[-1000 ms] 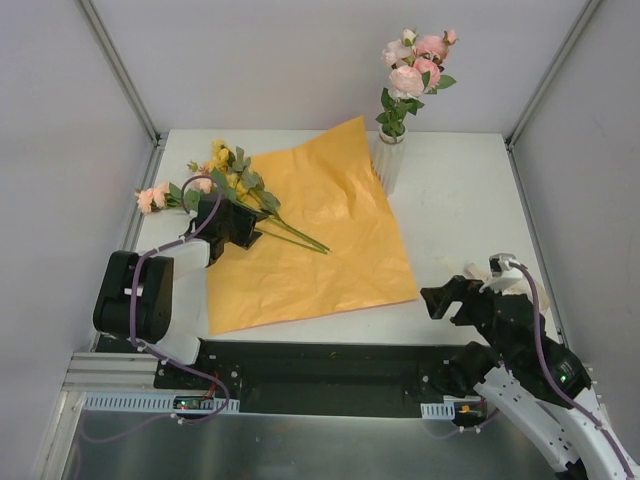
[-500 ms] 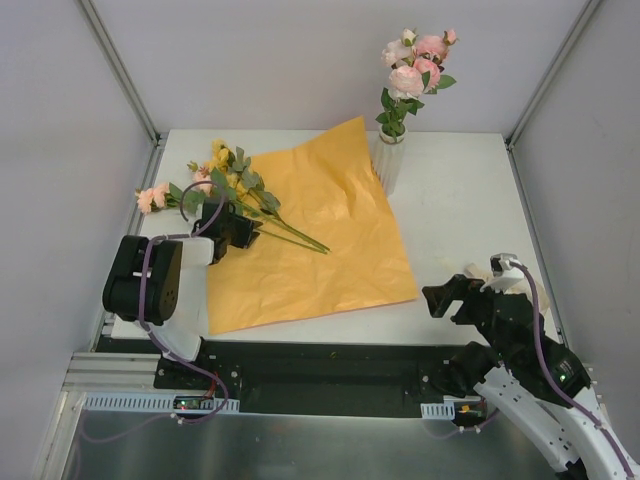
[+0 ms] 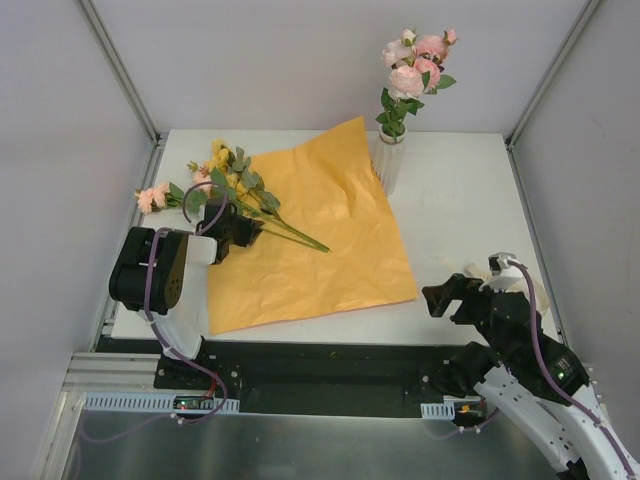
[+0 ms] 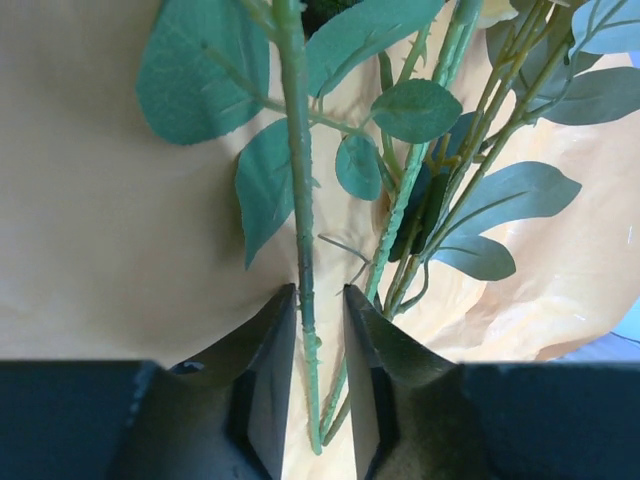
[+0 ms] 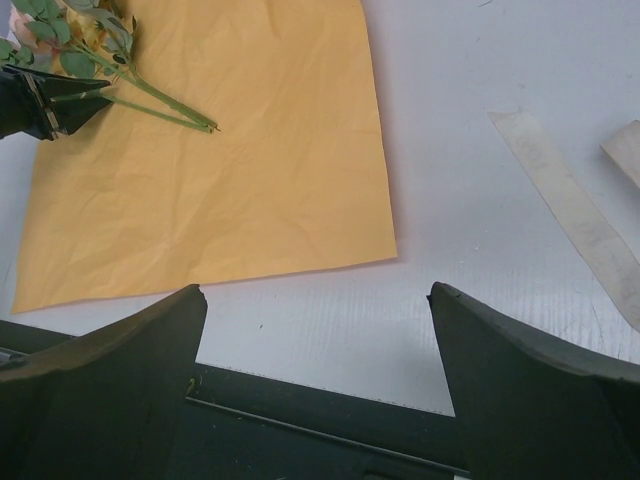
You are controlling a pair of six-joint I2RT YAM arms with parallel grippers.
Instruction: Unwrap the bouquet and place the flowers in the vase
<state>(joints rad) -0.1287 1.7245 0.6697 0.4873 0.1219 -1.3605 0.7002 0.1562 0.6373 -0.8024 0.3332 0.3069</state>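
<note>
Above: flowers point(image 3: 232, 185) on orange paper point(image 3: 330, 240) at left of table point(image 3: 460, 200), left gripper point(image 3: 248, 236) over them; roses point(image 3: 415, 65) in the vase point(image 3: 389, 165) behind. Left wrist: jaws narrowed around one stem point(image 4: 303, 220), slight gap showing. Right wrist: right gripper point(image 5: 318, 292) spread wide, empty.

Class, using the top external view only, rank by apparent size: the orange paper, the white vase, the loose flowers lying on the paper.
1. orange paper, clearly largest.
2. loose flowers, a long spray over its left edge.
3. white vase, smallest, though it stands farther back, which may shrink it.
</note>
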